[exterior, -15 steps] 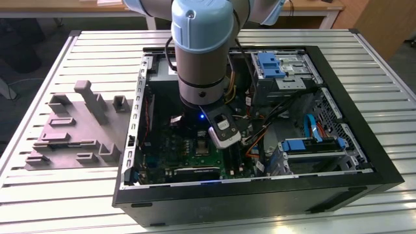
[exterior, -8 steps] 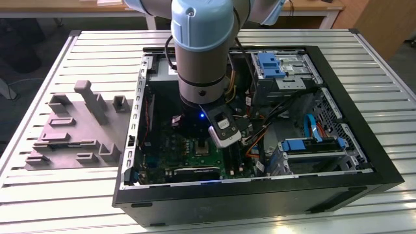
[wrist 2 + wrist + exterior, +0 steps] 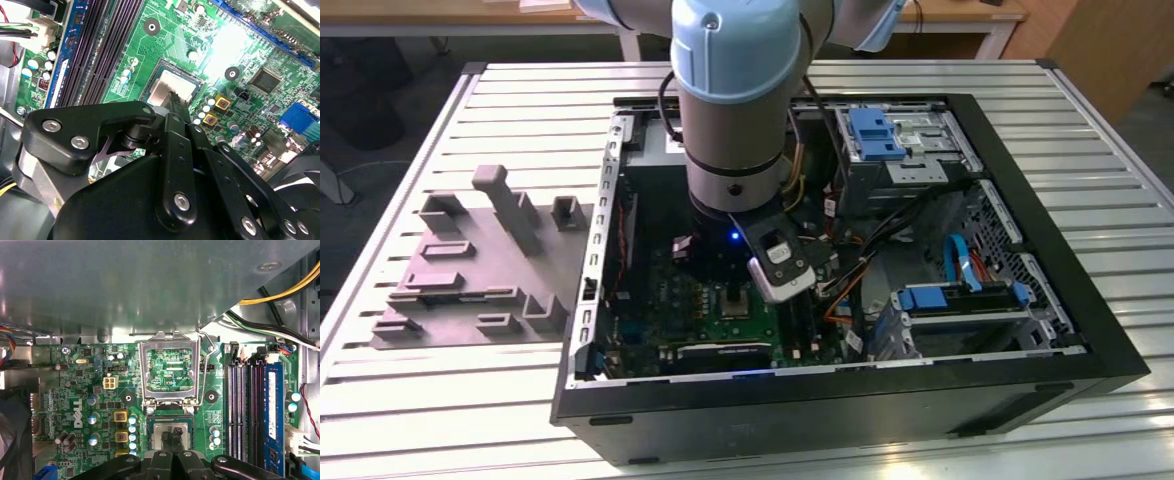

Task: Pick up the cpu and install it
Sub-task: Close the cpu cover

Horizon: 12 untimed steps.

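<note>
The cpu point(image 3: 161, 432) is a small silvery square with a pale rim, lying flat in the socket on the green motherboard point(image 3: 75, 390); it is also in the second wrist view point(image 3: 161, 89). My gripper point(image 3: 175, 434) is shut, its black tips together over the middle of the lid point(image 3: 176, 96). Whether they touch it I cannot tell. The metal socket frame point(image 3: 144, 371) stands flipped open just beyond the chip. In the exterior view the arm point(image 3: 734, 120) reaches straight down into the open computer case point(image 3: 1067, 330).
Black memory slots point(image 3: 250, 410) run beside the socket. Cable bundles point(image 3: 270, 330) and the grey case wall point(image 3: 125, 285) lie close by. A blue drive cage point(image 3: 874, 135) sits at the case's far end. A grey parts fixture point(image 3: 474, 265) lies on the slatted table at the exterior view's left.
</note>
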### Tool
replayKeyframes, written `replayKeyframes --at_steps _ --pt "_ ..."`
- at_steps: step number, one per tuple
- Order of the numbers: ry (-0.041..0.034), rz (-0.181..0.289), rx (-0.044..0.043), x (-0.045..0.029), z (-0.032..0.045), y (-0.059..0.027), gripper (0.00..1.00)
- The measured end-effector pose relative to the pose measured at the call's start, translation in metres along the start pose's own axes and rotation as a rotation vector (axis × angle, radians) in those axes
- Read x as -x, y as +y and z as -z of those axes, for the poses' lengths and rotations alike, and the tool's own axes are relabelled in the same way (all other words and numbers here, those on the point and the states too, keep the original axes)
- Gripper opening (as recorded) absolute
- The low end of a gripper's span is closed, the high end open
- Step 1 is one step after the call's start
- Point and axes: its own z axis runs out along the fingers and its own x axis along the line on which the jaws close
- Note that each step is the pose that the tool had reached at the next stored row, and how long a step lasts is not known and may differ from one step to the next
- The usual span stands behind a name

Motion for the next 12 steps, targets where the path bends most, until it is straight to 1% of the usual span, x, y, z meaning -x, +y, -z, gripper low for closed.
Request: replayKeyframes --at_steps 7,9,12 --pt "0.0001 0.000 -0.0003 0.0000 0.0003 0.0001 0.11" --pt "-0.0003 0.000 -0.0004 -0.0001 0.0023 0.0001 0.11" --pt "-0.0008 0.000 -0.0002 -0.0002 0.0089 0.0001 0.11"
